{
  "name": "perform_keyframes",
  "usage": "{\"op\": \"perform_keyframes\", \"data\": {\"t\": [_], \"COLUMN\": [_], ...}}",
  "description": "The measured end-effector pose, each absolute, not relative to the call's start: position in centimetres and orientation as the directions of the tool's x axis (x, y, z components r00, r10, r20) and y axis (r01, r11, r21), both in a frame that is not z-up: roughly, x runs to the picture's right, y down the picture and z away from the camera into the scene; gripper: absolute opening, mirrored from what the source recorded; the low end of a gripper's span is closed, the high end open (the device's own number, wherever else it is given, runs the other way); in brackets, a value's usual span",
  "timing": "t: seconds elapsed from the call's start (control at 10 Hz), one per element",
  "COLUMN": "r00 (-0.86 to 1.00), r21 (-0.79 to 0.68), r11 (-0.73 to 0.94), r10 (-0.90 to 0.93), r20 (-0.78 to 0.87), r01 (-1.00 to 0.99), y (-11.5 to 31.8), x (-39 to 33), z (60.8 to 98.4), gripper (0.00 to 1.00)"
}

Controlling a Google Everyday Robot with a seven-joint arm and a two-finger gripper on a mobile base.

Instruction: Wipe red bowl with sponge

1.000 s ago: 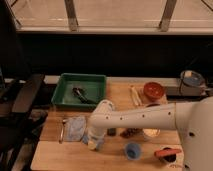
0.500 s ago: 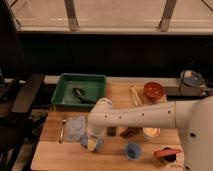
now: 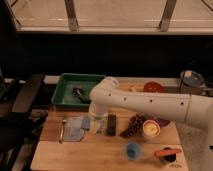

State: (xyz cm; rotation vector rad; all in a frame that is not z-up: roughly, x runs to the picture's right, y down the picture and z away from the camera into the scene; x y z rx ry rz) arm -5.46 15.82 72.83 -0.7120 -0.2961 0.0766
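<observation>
The red bowl stands at the back right of the wooden table, behind my white arm. The sponge, a small pale yellow and blue block, is at the left middle of the table, beside the pale-blue cloth. My gripper points straight down over it and is shut on the sponge. The arm reaches in from the right, with its elbow above the green tray's near edge. The sponge is far from the red bowl.
A green tray with utensils sits at the back left. A fork, a black bar, a dark cluster, a white cup, a purple dish and a blue cup crowd the table. A metal bowl stands far right.
The gripper has settled onto the sponge and closed on it. The arm has then risen and shifted a little sideways, and the other objects have stayed in place.
</observation>
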Motion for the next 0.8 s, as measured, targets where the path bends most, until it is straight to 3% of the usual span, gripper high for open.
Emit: {"op": "perform_keyframes", "data": {"t": [0.8], "r00": [0.959], "r21": [-0.627], "r11": [0.778], "r10": [0.15], "r20": [0.242], "r01": [0.037], "y": [11.6], "x": [6.3], "z": [75.4], "gripper": [0.0]}}
